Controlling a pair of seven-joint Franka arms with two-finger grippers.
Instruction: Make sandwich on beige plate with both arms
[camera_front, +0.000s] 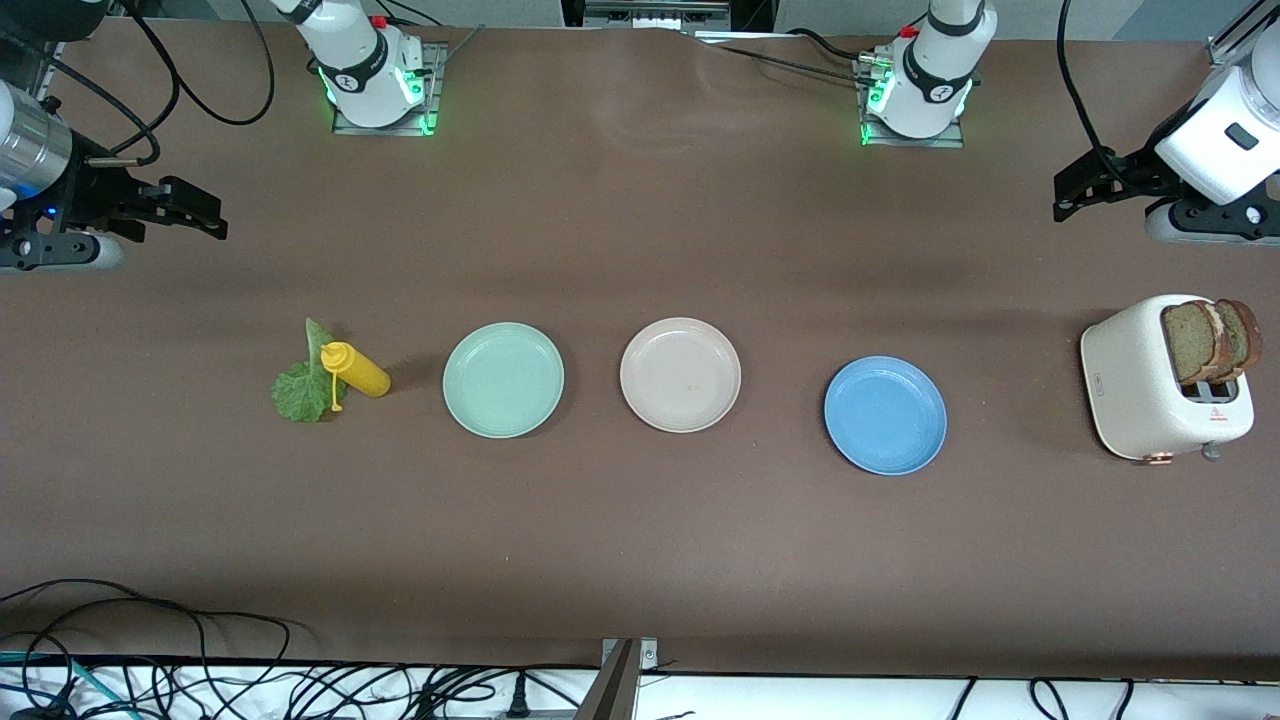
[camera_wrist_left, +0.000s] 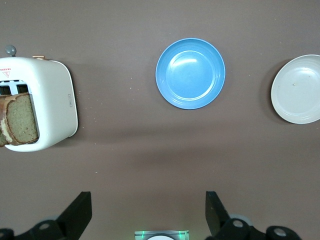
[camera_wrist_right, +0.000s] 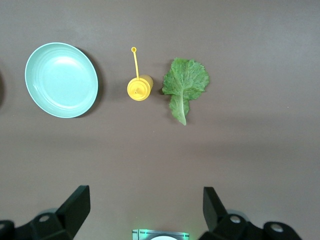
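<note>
beige plate bare, open tabletop around

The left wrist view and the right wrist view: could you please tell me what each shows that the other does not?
Only the left wrist view shows the toaster with bread slices in it, the blue plate and the beige plate. Only the right wrist view shows the mint-green plate, the yellow bottle and the lettuce leaf. Both share the brown table and open black fingers.

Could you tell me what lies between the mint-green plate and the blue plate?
The beige plate, bare, sits between the green plate and the blue plate, as the front view shows.
</note>
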